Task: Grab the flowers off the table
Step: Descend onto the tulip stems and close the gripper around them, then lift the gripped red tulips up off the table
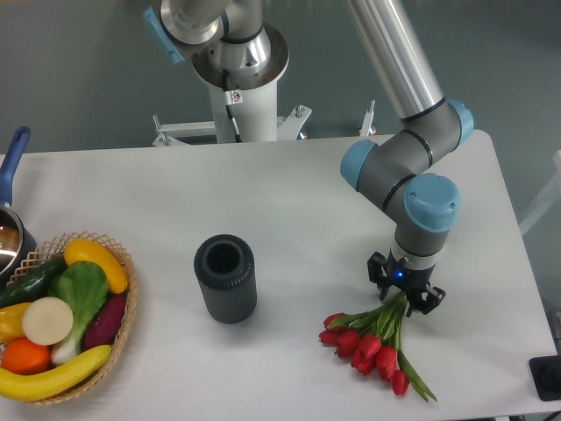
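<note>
Green stems of the red tulip bunch (375, 338) are between the closing fingers of the black two-finger gripper (405, 296); a straight, slow lift off the white table (298, 193) is advised.

We count one bunch of flowers (372, 340) with roughly ten red heads, one dark ribbed cylinder (225, 278), and one basket (130, 317). In the basket we see one banana (51, 377), one leafy green (81, 288), one orange (26, 355), and one pale round piece (47, 320). One pot (9, 235) sits at the edge.
</note>
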